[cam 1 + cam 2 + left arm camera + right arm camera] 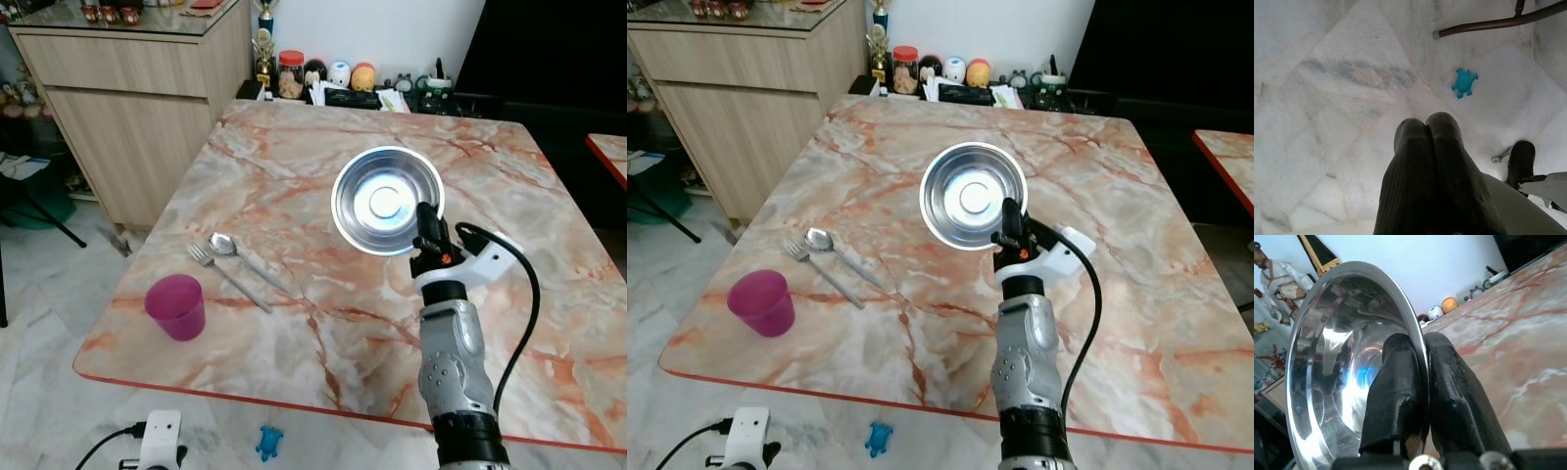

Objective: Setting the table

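Right claw (428, 227) pinches steel bowl (386, 200) rim, bowl tilted above marble table (294, 176) (red-edged). Pink cup (176, 306), fork (227, 276), spoon (245, 258) near left edge. Left claw (1429, 128) clenched over marble floor (1327, 73).

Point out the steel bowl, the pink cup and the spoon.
steel bowl (384, 201): left eye view, inner bottom.
pink cup (177, 307): left eye view, outer wall.
spoon (222, 244): left eye view, its bowl end.

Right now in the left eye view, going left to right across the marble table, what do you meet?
Pink cup → fork → spoon → steel bowl, its near rim pinched by the right end effector.
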You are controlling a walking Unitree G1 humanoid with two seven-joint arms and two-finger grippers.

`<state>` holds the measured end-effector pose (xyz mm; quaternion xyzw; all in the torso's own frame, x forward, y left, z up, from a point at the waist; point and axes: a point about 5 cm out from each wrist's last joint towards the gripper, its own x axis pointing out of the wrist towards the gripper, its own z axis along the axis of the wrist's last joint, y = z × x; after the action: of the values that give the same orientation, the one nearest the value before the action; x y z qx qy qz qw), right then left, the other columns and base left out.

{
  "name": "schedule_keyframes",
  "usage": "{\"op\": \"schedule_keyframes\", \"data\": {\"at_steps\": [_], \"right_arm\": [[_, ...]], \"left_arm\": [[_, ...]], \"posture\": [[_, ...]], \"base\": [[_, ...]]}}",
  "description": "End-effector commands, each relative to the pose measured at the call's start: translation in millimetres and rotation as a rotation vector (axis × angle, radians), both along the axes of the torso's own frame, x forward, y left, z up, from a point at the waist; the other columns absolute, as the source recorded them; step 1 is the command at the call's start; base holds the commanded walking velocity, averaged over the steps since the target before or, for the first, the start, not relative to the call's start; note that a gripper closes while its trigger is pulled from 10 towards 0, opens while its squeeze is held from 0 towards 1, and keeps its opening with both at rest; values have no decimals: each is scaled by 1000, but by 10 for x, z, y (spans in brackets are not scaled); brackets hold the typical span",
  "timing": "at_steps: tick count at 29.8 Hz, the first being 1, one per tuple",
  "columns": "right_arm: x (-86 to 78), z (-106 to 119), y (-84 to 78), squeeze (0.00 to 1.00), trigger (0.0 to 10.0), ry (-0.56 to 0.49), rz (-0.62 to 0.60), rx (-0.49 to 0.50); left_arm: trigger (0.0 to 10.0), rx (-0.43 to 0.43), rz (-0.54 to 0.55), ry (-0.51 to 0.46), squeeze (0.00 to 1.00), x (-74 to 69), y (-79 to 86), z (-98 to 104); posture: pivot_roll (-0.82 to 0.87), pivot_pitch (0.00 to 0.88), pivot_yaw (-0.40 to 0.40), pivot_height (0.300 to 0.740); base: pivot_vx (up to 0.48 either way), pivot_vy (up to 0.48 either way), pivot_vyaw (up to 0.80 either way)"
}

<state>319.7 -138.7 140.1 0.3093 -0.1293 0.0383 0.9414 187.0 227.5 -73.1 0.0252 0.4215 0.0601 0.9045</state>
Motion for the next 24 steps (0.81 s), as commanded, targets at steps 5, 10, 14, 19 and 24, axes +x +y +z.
{"op": "schedule_keyframes", "data": {"at_steps": [5,10,14,19,24], "right_arm": [[-7,99,13,0,10000,-24,-13,24],[-17,132,45,0,10000,-32,1,13],[-16,120,73,0,10000,-27,17,-3],[-9,129,65,0,10000,-23,21,1],[9,145,50,0,10000,-23,18,-4]], "left_arm": [[10000,-39,69,12,0,-65,21,-31],[10000,-55,111,-3,0,-67,51,-23],[10000,-48,112,-7,0,-71,69,-19],[10000,-61,119,-28,0,-40,78,2],[10000,-67,108,-42,0,14,43,21]], "posture": [[112,16,-71,740],[113,0,-80,740],[115,0,-84,740],[109,0,-84,740],[105,0,-84,740]], "base": [[0,0,0],[0,0,0],[0,-126,0],[0,-252,0],[0,-255,0]]}}
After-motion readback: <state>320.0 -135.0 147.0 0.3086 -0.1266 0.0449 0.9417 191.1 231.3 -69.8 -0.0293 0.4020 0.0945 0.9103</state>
